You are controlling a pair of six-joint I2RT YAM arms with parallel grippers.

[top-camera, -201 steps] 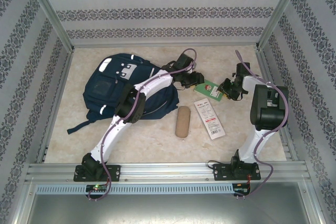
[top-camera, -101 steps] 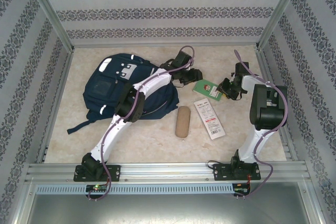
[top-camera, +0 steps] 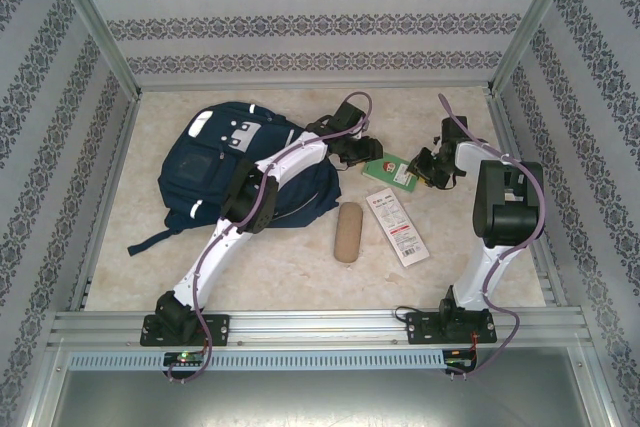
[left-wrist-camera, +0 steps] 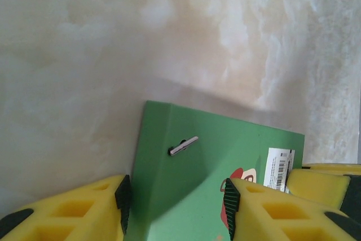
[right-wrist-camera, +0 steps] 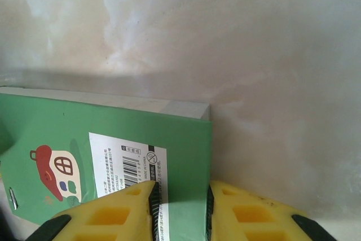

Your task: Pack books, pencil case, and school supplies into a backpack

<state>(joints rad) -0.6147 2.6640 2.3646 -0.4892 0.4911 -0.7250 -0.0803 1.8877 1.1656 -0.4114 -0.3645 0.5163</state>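
- Reaching the left gripper (top-camera: 372,159) over the backpack (top-camera: 215,172), nosing in on the green item (top-camera: 398,175) from the left.
- Holding the left claw apart: left pad (left-wrist-camera: 122,198) sitting just beside the item's folded edge, the other finger overlapping the green face, not pinching across it.
- Clamping the right gripper (right-wrist-camera: 180,196) onto the item's opposite edge, yellow fingers squeezing its thin side, with the barcode label (right-wrist-camera: 132,167) running in between them.
- Casting a soft shadow on the table (top-camera: 290,267) just beyond the item's far edge.
- Spotting a little house picture (right-wrist-camera: 56,167) and a small silver staple (left-wrist-camera: 183,146) on the green cover.
- Seeing the case (top-camera: 347,232) lying flat near the middle of the table, just right of the backpack's lower corner, apart from both claws.
- Noting the packet (top-camera: 398,227) lying just right of the case, on the near side of the green item, untouched.
- Watching the backpack lying flat at the left, white patches toward the far wall, a strap trailing out to the near left.
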